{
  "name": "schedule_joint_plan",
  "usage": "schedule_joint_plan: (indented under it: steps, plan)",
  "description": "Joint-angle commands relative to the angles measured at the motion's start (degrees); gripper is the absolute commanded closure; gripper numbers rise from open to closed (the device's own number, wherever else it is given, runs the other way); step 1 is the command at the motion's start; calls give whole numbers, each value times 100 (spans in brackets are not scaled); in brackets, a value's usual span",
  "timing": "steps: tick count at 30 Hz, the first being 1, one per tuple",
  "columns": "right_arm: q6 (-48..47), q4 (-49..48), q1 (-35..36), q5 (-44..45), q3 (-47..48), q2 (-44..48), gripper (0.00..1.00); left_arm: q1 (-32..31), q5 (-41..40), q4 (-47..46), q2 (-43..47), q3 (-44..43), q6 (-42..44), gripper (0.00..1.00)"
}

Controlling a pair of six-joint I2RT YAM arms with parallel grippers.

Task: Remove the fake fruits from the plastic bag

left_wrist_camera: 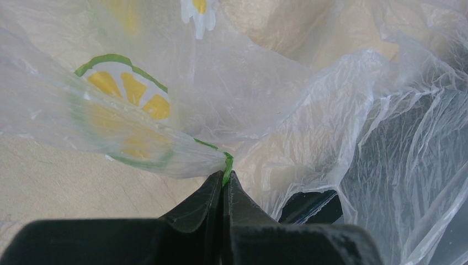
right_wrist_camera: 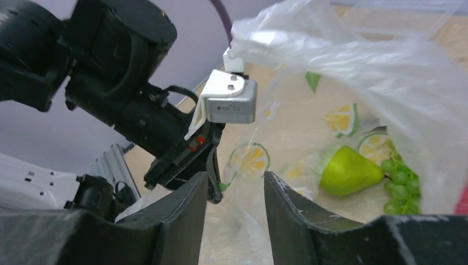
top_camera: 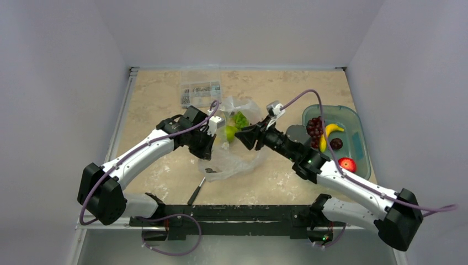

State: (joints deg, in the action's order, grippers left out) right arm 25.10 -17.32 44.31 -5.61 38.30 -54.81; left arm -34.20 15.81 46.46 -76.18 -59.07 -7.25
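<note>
Beige worktop (top_camera: pixel 160 105) from up top: bag (top_camera: pixel 234 157) in the middle, green fruits (top_camera: pixel 237 122) murky inside, the rest in a teal tub (top_camera: pixel 356 130). Left wrist: left fingers (left_wrist_camera: pixel 223 185) clamped together on the bag's edge. Right wrist: right fingers (right_wrist_camera: pixel 236 182) half apart at the mouth, holding nothing; pear (right_wrist_camera: pixel 347 171) and grapes (right_wrist_camera: pixel 400 185) in plain view inside.

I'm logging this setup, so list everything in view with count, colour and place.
plastic bag: 1, clear, lemon prints, centre
green fruit: 1, green, in bag
grape bunch: 1, green, in bag
bin: 1, teal, right of bag
purple grapes, yellow banana, dark plum, red apple: 1 each, in bin
parts box: 1, clear, far side
tool: 1, black, near edge
left gripper: 1, black, shut on bag
right gripper: 1, black, open at bag mouth
</note>
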Motion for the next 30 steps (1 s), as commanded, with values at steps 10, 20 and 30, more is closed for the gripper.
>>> schedule_joint_plan:
  steps: [10, 20, 30]
  plan:
    - [-148, -1030, 420, 695, 755, -2388, 66, -23, -110, -30, -28, -218, 74, 100]
    - [303, -1022, 425, 2676, 1433, -4021, 65, -21, -154, -19, -21, -217, 99, 100]
    - [446, -1049, 403, 3011, 1619, -4585, 55, -26, -74, -20, -65, -219, 98, 100]
